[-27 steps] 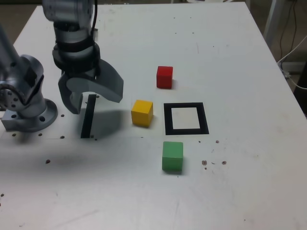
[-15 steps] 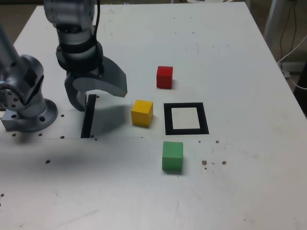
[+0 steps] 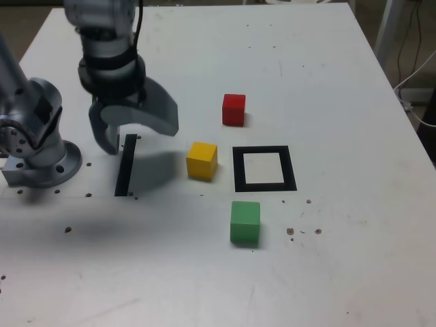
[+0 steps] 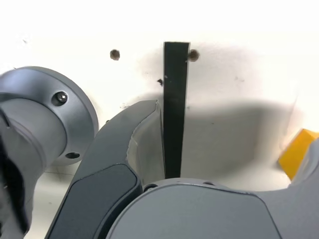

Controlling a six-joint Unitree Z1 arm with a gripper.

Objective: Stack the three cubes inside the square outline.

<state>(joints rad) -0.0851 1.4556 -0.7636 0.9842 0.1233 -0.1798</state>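
The released hand (image 3: 133,133) should be carried past the strip (image 3: 125,165) and centred over the yellow cube (image 3: 202,160).

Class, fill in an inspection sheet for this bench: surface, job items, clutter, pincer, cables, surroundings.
Surface: white table, speckled with small dark marks.
Job items: red cube, yellow cube and green cube lie apart around the square outline; none inside, nothing stacked.
Clutter: straight black tape strip; nothing else seen.
Pincer: pincer open, empty, above the strip's far end, clear of the cubes.
Cables: white cable beyond the table at the exterior view's right; black cable along the arm.
Surroundings: arm base on the table at the exterior view's left; floor beyond.
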